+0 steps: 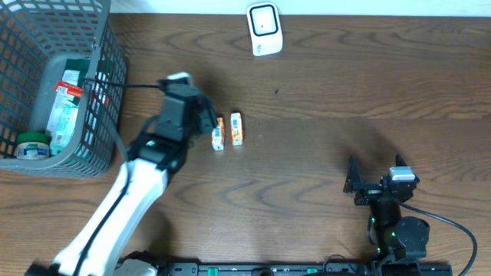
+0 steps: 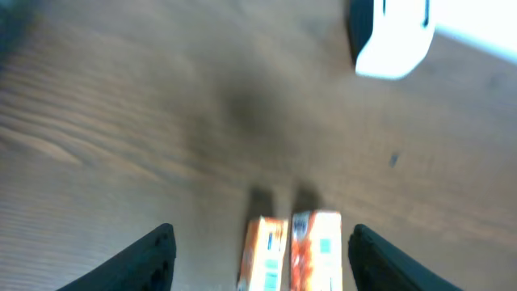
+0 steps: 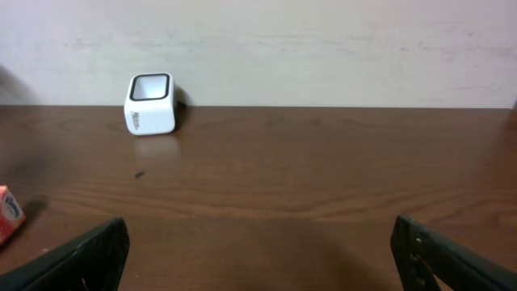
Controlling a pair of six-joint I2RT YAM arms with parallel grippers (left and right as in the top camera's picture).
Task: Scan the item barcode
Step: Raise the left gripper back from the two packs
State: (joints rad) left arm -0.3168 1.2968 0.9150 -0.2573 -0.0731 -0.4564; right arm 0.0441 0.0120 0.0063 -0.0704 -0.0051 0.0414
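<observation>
Two small orange-and-white item boxes rest side by side on the wooden table, the left box (image 1: 218,135) (image 2: 264,256) and the right box (image 1: 236,129) (image 2: 317,252). My left gripper (image 1: 205,121) (image 2: 262,238) is open just left of them; in the left wrist view both boxes lie between its spread fingers, touching neither. The white barcode scanner (image 1: 264,29) (image 2: 393,34) (image 3: 151,103) stands at the table's far edge. My right gripper (image 1: 367,184) (image 3: 258,250) is open near the front right, holding nothing. One orange box (image 3: 7,212) shows at the left edge of the right wrist view.
A grey wire basket (image 1: 98,92) at the far left holds several packaged items (image 1: 61,100). A black cable runs from the basket side to the left arm. A pale wall rises behind the scanner.
</observation>
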